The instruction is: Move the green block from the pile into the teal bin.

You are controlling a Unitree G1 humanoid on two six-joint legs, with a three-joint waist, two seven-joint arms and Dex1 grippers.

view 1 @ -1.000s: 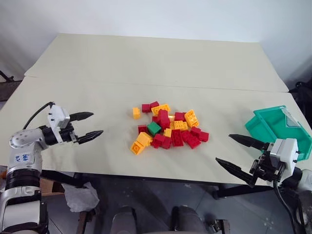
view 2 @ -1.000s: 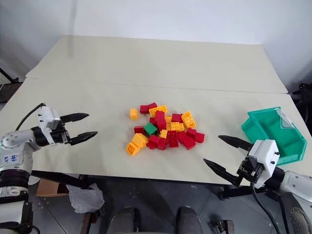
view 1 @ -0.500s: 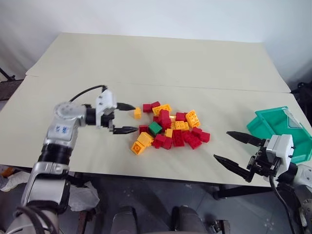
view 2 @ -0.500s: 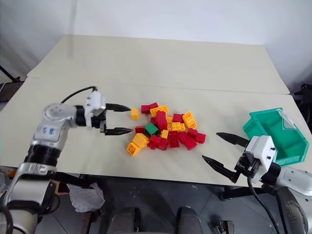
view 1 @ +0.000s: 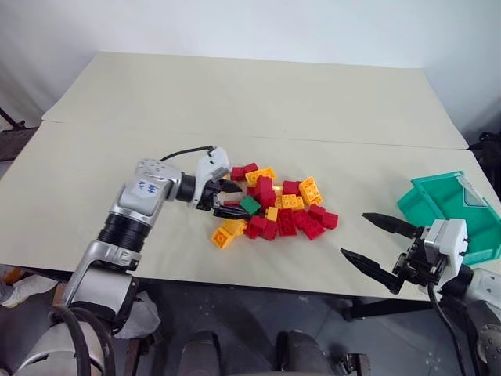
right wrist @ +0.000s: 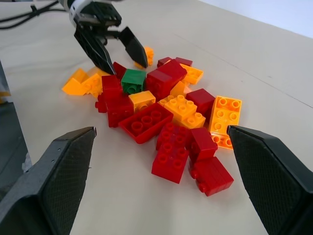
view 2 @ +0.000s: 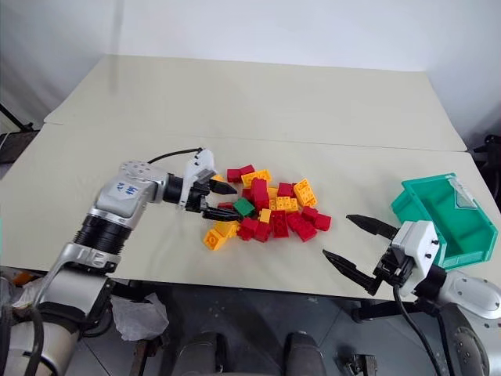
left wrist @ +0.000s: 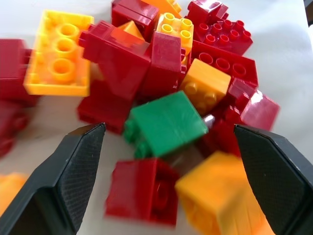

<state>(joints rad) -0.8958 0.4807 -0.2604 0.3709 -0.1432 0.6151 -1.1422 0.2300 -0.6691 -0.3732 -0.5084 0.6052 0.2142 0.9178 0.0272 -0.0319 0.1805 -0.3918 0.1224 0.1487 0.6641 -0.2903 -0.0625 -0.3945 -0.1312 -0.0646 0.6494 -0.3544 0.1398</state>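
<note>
L gripper (view 1: 228,199) sat at the pile's (view 1: 275,207) left edge, fingers spread wide, tips pointing toward the green block (view 1: 249,205). In the L wrist view the green block (left wrist: 166,123) lay between the two fingers (left wrist: 73,183) but apart from both, not gripped. It rested on its side among red and yellow bricks, w/ a red brick (left wrist: 142,191) just in front of it and a yellow one (left wrist: 220,198) beside that. The pile lay mid-bench (view 1: 235,102), green block on its left side, near the front.

R gripper (view 1: 380,248) hovered over the bench's front right edge, fingers also spread wide, holding nothing, well apart from the pile. Teal bin (view 1: 450,205) sat at the bench's right edge, just behind the R gripper.
</note>
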